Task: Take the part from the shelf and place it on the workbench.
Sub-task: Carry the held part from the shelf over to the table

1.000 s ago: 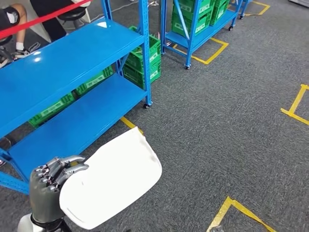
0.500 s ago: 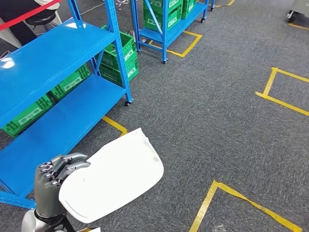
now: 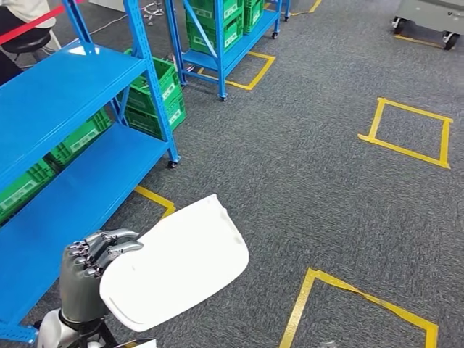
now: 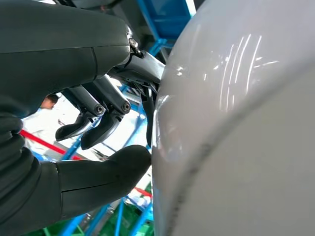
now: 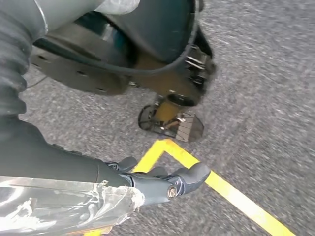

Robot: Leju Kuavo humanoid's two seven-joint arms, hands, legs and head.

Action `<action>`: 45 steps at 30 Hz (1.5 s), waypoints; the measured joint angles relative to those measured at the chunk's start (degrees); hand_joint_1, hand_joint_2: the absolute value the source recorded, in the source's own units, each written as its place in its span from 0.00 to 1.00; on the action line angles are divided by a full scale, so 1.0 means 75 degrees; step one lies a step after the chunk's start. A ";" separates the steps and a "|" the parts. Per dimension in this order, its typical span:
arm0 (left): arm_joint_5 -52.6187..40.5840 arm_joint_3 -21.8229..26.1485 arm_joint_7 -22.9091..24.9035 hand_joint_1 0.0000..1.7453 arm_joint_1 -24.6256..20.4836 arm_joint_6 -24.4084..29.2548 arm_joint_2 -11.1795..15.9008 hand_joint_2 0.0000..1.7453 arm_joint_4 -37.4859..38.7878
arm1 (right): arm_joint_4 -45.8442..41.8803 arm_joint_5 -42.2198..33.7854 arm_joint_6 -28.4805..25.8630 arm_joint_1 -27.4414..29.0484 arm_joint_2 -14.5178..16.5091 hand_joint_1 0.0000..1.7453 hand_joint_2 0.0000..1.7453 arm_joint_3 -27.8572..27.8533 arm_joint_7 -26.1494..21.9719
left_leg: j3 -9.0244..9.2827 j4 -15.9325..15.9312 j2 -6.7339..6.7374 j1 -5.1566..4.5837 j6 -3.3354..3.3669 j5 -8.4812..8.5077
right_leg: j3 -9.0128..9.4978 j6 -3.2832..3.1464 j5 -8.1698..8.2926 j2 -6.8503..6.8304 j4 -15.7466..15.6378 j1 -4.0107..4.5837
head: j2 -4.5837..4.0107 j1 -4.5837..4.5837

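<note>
The part is a large white curved plastic shell [image 3: 175,272]. My left hand [image 3: 88,272] grips it at its near edge, low at the left of the head view, and carries it flat above the grey carpet. In the left wrist view the shell [image 4: 241,137] is very close, with the dark fingers [image 4: 100,125] over its rim and the thumb [image 4: 104,174] under it. The blue shelf [image 3: 65,94] stands to my left with bare boards. My right hand [image 5: 111,189] hangs over the floor, its fingers stretched out and holding nothing.
Green crates [image 3: 159,90] sit behind the shelf's corner post. A second blue rack [image 3: 230,43] with crates stands farther back. Yellow tape squares [image 3: 407,134] mark the carpet, and one corner [image 3: 328,286] lies just ahead. A wheeled cart [image 3: 427,18] is at the far right.
The whole view has swung to the right, so the shelf sits farther left and more taped floor shows. The shell stays in my left hand, held the same way.
</note>
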 joint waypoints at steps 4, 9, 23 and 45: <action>0.0001 -0.0020 -0.0004 1.00 -0.0049 0.0001 0.0007 1.00 0.0018 | 0.0001 0.0065 -0.0001 0.0017 0.0009 0.00 1.00 -0.0010 -0.0001 | 0.0011 0.0164 0.0005 -0.0018 -0.0116 -0.0114 | 0.0069 -0.0282 -0.0062 0.0185 -0.0075 0.0000 | 0.0000 -0.0021; 0.0008 -0.0052 -0.0004 1.00 -0.0078 0.0000 0.0016 1.00 0.0054 | 0.0000 0.0098 -0.0001 -0.0002 0.0009 0.00 1.00 -0.0025 -0.0009 | -0.1503 0.2366 -0.0438 0.0015 -0.0208 -0.0838 | 0.0192 -0.0439 -0.0152 0.0534 -0.0112 -0.0004 | 0.0000 -0.0037; -0.0023 -0.0074 0.0056 1.00 -0.0151 -0.0009 0.0061 1.00 0.0200 | 0.0001 0.0248 0.0029 -0.0009 0.0028 0.00 1.00 -0.0044 -0.0023 | -0.1035 0.0256 -0.0544 0.0018 0.0157 0.0732 | -0.0239 -0.0032 -0.1171 0.0487 0.1415 0.0026 | 0.0000 0.0078; -0.0036 -0.0080 0.0095 1.00 -0.0221 -0.0086 0.0074 1.00 0.0347 | 0.0001 0.0400 0.0022 -0.0002 0.0047 0.00 1.00 -0.0059 -0.0020 | -0.1634 0.0880 -0.0699 0.0050 -0.0152 0.0822 | 0.0777 -0.0372 -0.0692 0.0960 -0.0018 -0.0016 | 0.0000 0.0031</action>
